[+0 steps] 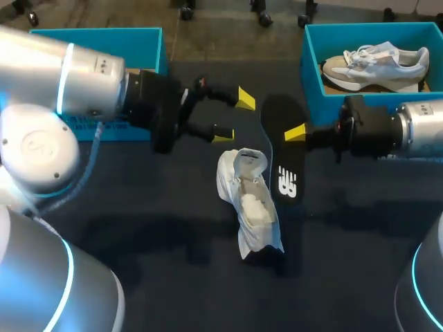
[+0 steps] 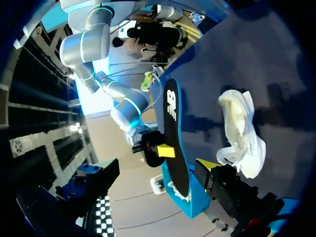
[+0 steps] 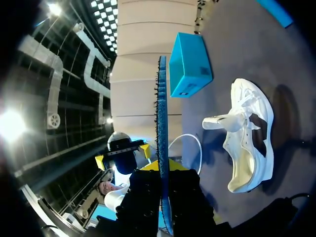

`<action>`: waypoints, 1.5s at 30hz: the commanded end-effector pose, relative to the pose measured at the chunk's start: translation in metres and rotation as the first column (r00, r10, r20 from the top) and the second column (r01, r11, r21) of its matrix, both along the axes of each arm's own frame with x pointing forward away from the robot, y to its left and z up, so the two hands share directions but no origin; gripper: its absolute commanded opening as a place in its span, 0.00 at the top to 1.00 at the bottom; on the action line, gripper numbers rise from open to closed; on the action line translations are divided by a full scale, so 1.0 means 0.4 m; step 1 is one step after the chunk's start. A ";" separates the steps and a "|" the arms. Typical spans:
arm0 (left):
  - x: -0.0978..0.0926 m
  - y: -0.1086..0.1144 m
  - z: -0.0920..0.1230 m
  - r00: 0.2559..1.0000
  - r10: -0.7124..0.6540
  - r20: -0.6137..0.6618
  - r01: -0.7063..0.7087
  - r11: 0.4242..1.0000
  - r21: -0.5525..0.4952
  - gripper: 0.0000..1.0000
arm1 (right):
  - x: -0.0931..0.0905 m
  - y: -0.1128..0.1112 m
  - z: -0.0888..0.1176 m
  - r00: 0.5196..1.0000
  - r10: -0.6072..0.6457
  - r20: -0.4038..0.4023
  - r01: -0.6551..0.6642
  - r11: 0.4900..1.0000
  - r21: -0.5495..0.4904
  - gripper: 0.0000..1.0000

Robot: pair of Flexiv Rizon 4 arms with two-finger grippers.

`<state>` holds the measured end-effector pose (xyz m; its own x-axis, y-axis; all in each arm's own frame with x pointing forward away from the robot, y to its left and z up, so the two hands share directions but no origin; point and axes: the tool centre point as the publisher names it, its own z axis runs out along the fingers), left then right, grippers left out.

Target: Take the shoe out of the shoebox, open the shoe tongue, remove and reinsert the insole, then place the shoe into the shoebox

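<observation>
While the right gripper [image 3: 164, 170] stood with its yellow-tipped fingers clamped on the long, flat black foam insole with a white logo [image 1: 280, 155], that insole was held roughly flat in the air near the middle of the dark cloth-covered table [image 1: 159, 228]. The right wrist view showed it edge-on between the two fingers, with a blue underside.

The white low-cut fabric shoe [image 1: 249, 200] lay on the table just beside the insole, on the left arm's side. Its mouth was open and its tongue was pulled up.

The left gripper [image 1: 235, 116] hung over the table just beyond the shoe's toe end. Its fingers stood well apart, gripped nothing, and pointed towards the insole.

One teal open-topped cardboard shoebox [image 1: 311, 62] sat at the far right of the table and held a beige-and-white laced sneaker [image 1: 377, 66]. A second teal cardboard box [image 1: 149, 41] sat at the far left, partly hidden by the left arm.
</observation>
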<state>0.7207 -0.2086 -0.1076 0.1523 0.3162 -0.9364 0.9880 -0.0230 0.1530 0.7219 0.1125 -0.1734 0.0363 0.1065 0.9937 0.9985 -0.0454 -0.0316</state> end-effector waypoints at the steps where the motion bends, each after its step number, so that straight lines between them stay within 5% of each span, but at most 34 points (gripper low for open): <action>1: -0.011 0.000 -0.016 1.000 -0.024 0.000 0.022 0.948 -0.317 0.00 | -0.008 -0.005 0.015 1.000 -0.006 -0.005 0.006 1.000 -0.013 1.00; 19: -0.008 -0.003 -0.022 1.000 -0.007 -0.004 0.005 0.961 -0.278 0.00 | -0.010 -0.006 -0.001 1.000 -0.017 0.011 0.016 1.000 0.013 1.00; 31: 0.028 -0.008 -0.094 1.000 0.026 0.002 -0.024 0.962 -0.271 0.00 | -0.025 0.018 0.020 0.999 -0.017 0.030 0.017 1.000 0.015 1.00; 43: 0.062 -0.080 -0.122 0.996 0.089 -0.009 -0.087 0.944 -0.319 0.00 | -0.041 0.067 0.026 1.000 0.011 0.026 -0.012 0.999 0.032 1.00; 45: 0.065 -0.095 -0.127 0.995 0.098 -0.016 -0.098 0.940 -0.327 0.10 | -0.040 0.072 0.025 0.999 0.012 0.029 -0.013 0.999 0.035 1.00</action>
